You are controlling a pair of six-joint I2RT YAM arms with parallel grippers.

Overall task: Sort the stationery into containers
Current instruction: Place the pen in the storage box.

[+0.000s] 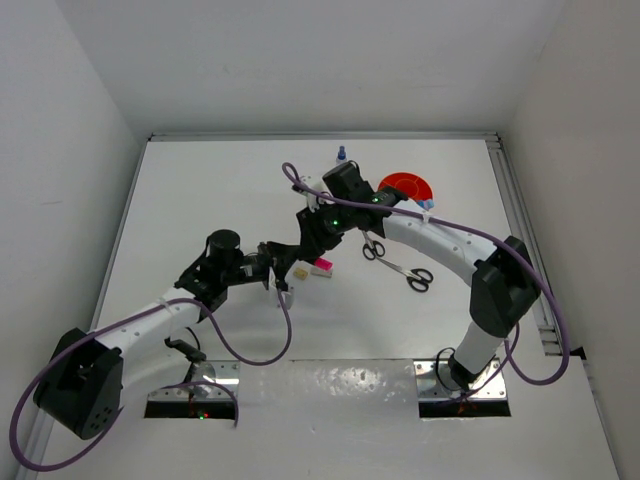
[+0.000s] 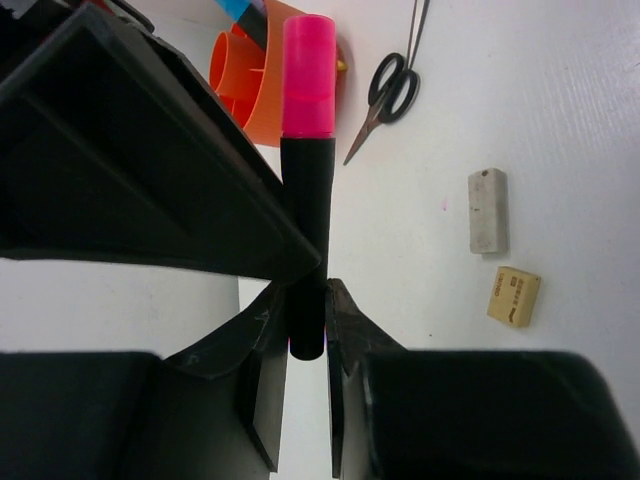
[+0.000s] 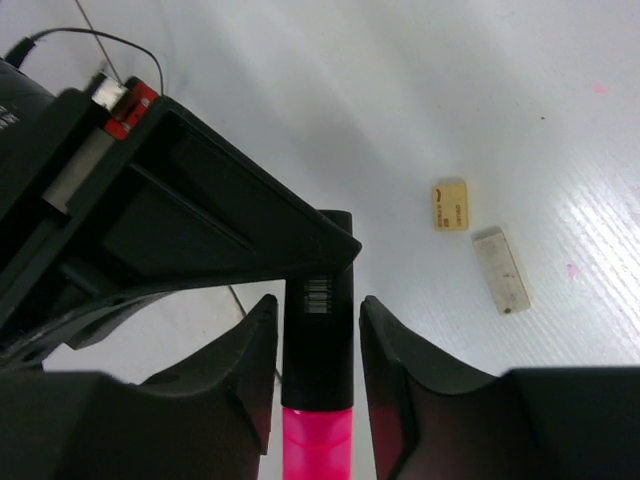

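Only the top view shows the whole layout. The two arms meet over the middle of the white counter [image 1: 200,200], with the left gripper [image 1: 283,272] and the right gripper [image 1: 312,250] tip to tip. The orange tub [image 1: 408,187] sits behind the right arm, the blue-capped bottle [image 1: 341,153] further back, and a pair of scissors [image 1: 374,247] and a second pair [image 1: 418,280] lie to the right. From above, the pink-capped marker [image 1: 322,265] shows only as a pink spot, with the beige eraser [image 1: 299,273] just beside it.

The wrist views show the contact itself. From the left wrist, the pink-capped marker [image 2: 307,150] runs straight away from the camera, its cap pointing toward the orange tub [image 2: 250,95]. Its black tail is between the fingers of the left gripper [image 2: 306,300], which are pressed in on it from both sides. The grey eraser [image 2: 487,210] and beige eraser [image 2: 514,296] lie apart on the counter to the right, and one pair of scissors [image 2: 390,90] lies beyond them.

From the right wrist, the same pink-capped marker [image 3: 318,330] lies the other way round, cap nearest the camera. The right gripper [image 3: 318,310] is opening, its fingers on either side of the black barrel just above the cap. The marker's far end pokes out past the left gripper's black finger. The beige eraser [image 3: 450,205] and grey eraser [image 3: 500,268] lie off to the right.
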